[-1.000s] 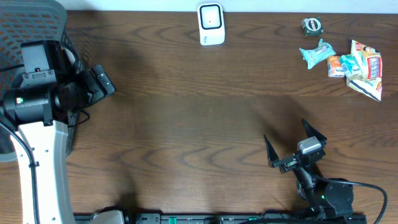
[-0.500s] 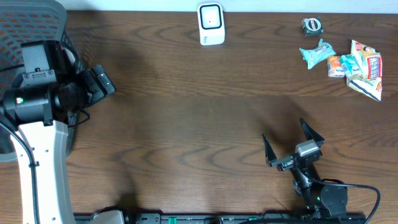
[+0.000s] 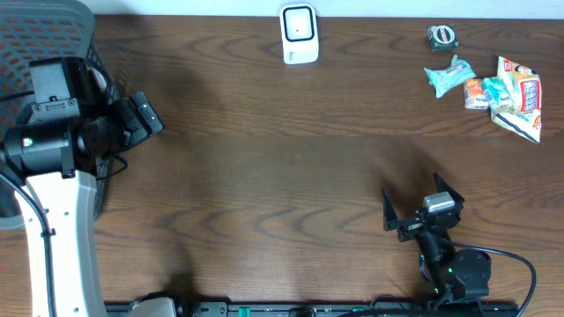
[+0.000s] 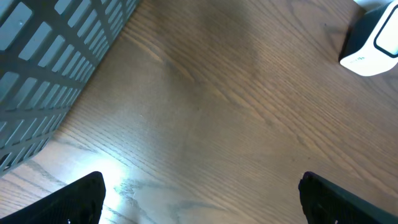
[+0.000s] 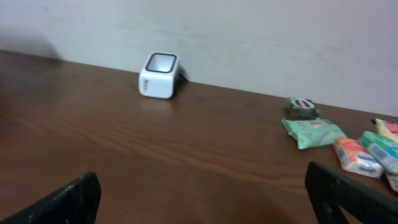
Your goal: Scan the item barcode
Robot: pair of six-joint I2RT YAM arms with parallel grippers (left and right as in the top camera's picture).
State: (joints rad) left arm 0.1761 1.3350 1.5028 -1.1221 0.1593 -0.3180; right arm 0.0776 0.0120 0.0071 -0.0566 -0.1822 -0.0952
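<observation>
A white barcode scanner (image 3: 299, 33) stands at the table's far edge, also visible in the right wrist view (image 5: 159, 75) and at the top right of the left wrist view (image 4: 373, 43). The items lie in a loose pile at the far right: a teal packet (image 3: 448, 75), an orange packet (image 3: 477, 92) and colourful snack bags (image 3: 518, 97). My right gripper (image 3: 419, 200) is open and empty near the front edge, well short of the pile (image 5: 311, 132). My left gripper (image 3: 150, 116) is open over bare wood at the left, holding nothing (image 4: 202, 199).
A small dark round object (image 3: 442, 36) sits behind the packets. A grey mesh structure (image 3: 44, 35) fills the far left corner beside the left arm and shows in the left wrist view (image 4: 50, 68). A pale wall rises behind the table.
The right gripper has shifted slightly to the right and turned a little, staying open. The left arm and the items have not moved.
</observation>
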